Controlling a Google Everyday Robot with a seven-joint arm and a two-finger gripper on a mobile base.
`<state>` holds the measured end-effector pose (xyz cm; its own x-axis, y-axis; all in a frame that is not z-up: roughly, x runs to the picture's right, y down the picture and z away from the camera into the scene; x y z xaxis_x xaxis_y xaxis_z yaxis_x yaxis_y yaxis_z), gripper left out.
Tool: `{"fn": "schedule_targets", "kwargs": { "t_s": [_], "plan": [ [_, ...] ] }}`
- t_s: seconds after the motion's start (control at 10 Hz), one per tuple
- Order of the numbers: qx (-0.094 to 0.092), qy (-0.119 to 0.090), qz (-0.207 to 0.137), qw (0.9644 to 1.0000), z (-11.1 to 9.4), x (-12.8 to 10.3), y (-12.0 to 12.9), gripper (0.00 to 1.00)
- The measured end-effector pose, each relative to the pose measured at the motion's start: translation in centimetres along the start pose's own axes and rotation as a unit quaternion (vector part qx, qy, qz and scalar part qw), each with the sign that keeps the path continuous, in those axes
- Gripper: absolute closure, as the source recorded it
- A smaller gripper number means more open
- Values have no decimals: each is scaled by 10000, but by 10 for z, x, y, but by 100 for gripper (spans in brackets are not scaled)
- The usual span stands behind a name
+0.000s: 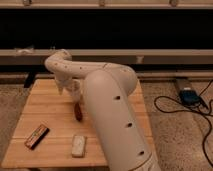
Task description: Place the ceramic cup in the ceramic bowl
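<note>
My gripper [73,94] hangs from the white arm over the left middle of the wooden table [35,107]. A small dark red object [78,111] lies on the table just below it. I cannot make out the white ceramic cup against the white wrist. The orange-red ceramic bowl is hidden behind the thick arm link [112,115], which covers the right half of the table.
A dark bar with an orange edge [36,136] lies at the table's front left. A white packet [78,145] lies near the front edge. A power brick [189,95] and black cables [172,107] are on the floor to the right. A dark shelf wall stands behind.
</note>
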<state>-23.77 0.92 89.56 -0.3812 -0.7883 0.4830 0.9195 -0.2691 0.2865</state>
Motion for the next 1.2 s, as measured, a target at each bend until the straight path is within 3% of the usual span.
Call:
{"fn": "schedule_targets", "kwargs": {
  "t_s": [0.1, 0.4, 0.9, 1.2],
  "plan": [
    [-57, -48, 16, 10000, 2, -2, 3, 72],
    [-130, -7, 66, 9999, -5, -7, 6, 97],
    [-165, 430, 416, 9981, -77, -34, 31, 100],
    [-389, 652, 744, 9943, -118, -66, 61, 100]
  ]
}}
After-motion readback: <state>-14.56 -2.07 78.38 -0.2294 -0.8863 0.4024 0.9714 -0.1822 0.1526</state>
